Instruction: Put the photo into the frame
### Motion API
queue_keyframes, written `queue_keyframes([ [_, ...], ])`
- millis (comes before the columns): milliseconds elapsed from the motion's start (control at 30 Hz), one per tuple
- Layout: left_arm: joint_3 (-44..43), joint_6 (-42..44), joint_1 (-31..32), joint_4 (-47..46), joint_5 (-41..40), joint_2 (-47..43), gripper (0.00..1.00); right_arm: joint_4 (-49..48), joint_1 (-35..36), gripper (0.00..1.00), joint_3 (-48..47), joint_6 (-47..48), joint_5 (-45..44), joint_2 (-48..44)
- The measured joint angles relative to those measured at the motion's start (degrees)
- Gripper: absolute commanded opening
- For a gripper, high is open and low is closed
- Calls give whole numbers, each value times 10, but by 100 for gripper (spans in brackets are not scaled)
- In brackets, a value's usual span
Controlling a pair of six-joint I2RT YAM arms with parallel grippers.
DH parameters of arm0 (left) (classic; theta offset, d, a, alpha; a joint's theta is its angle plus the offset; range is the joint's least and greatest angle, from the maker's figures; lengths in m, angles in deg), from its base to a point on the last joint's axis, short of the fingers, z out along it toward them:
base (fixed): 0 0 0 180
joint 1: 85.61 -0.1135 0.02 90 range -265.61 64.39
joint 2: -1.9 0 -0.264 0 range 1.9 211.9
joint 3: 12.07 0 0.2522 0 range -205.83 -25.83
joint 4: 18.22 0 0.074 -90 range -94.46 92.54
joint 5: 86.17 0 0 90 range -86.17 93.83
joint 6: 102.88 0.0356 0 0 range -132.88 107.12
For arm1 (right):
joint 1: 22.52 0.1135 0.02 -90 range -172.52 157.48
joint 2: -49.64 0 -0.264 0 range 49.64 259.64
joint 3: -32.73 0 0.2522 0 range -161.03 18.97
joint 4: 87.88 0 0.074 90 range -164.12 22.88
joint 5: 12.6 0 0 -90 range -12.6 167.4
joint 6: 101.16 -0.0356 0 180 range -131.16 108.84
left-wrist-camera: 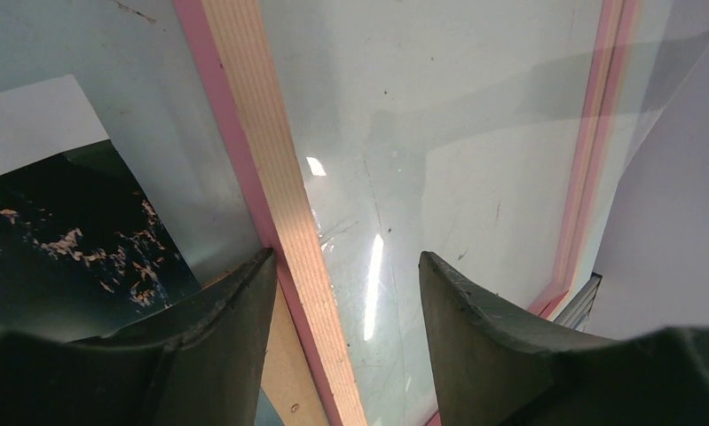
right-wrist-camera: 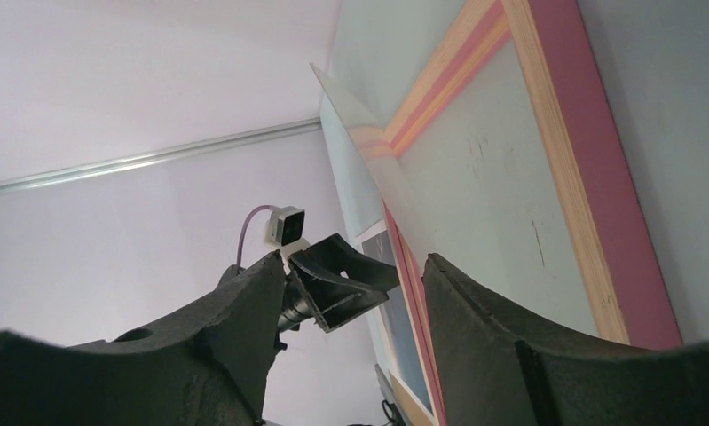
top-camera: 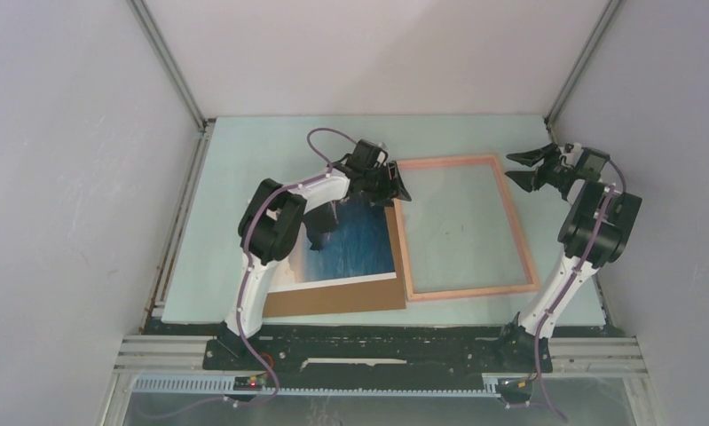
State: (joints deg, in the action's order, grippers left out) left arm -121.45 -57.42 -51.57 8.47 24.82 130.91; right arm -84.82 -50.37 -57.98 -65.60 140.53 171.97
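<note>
The salmon-pink frame lies flat right of centre, its see-through middle showing the table. Left of it lies the photo, blue sea face up, partly hidden by the left arm. My left gripper is open at the frame's far left corner. In the left wrist view the left gripper straddles the frame's left rail with a gap only on the right side, and the photo is at the left. My right gripper hangs open at the frame's far right corner, holding nothing. In the right wrist view, the right gripper shows the frame at the right.
A plain brown cardboard sheet lies under the photo, showing along its near edge and beside the frame. White walls close in the pale green table on three sides. A corner of clear sheet sticks up at the frame's far end.
</note>
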Motion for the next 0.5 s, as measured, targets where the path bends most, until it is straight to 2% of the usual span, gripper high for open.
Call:
queue_keyframes([
  [500,0,0,-2,0,5,0,62,6,-29,65,90,-14,25,-65],
])
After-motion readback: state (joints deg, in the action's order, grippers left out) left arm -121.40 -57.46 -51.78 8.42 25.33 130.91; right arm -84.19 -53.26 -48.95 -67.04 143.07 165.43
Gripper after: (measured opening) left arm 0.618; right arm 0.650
